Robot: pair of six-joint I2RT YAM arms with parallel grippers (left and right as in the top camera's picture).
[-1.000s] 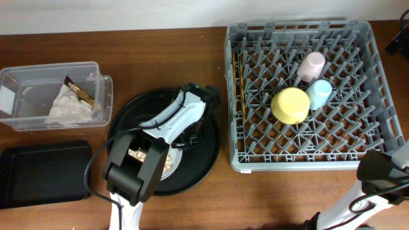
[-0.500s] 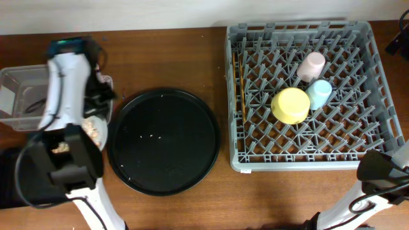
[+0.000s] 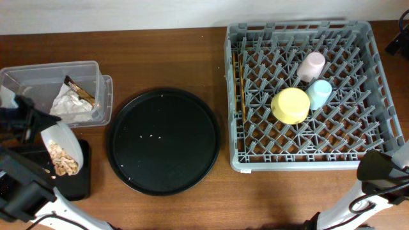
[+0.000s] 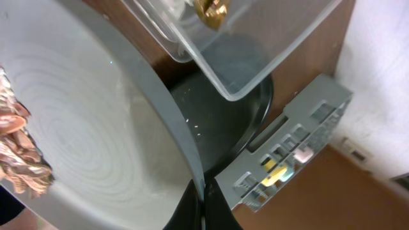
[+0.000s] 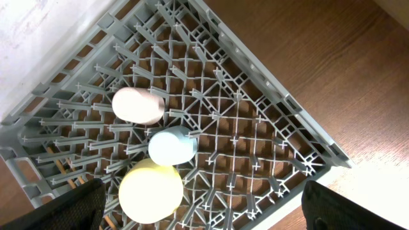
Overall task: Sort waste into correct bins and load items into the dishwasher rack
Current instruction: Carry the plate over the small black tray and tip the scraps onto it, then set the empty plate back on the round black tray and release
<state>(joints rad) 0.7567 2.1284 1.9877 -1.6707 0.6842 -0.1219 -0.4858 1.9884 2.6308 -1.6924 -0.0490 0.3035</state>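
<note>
My left gripper (image 3: pixel 39 122) is shut on the rim of the pale grey plate (image 3: pixel 64 142) and holds it tilted at the far left, over the shallow black tray (image 3: pixel 82 182). Beige food scraps (image 3: pixel 62 160) lie at the plate's low end. In the left wrist view the jaws (image 4: pixel 201 204) pinch the plate (image 4: pixel 96 147), with the scraps (image 4: pixel 19 166) at the left. The clear tub (image 3: pixel 25 86) holds the white napkin (image 3: pixel 67 105) and the gold-brown wrapper (image 3: pixel 81 93). The dishwasher rack (image 3: pixel 358 163) holds the pink cup (image 3: pixel 311 66), light-blue cup (image 3: pixel 319 94), yellow bowl (image 3: pixel 290 105) and chopsticks (image 3: pixel 238 83). My right gripper (image 5: pixel 204 207) is open above the rack (image 5: pixel 281 108).
The large round black tray (image 3: pixel 163 140) lies between the tub and the rack, with only a few crumbs on it. The right arm (image 3: pixel 380 172) sits at the table's front right corner, beside the rack.
My left arm lifted the plate with the scraps off the round black tray and carried it left, past the clear tub, to above the shallow black tray. The right arm has not moved.
</note>
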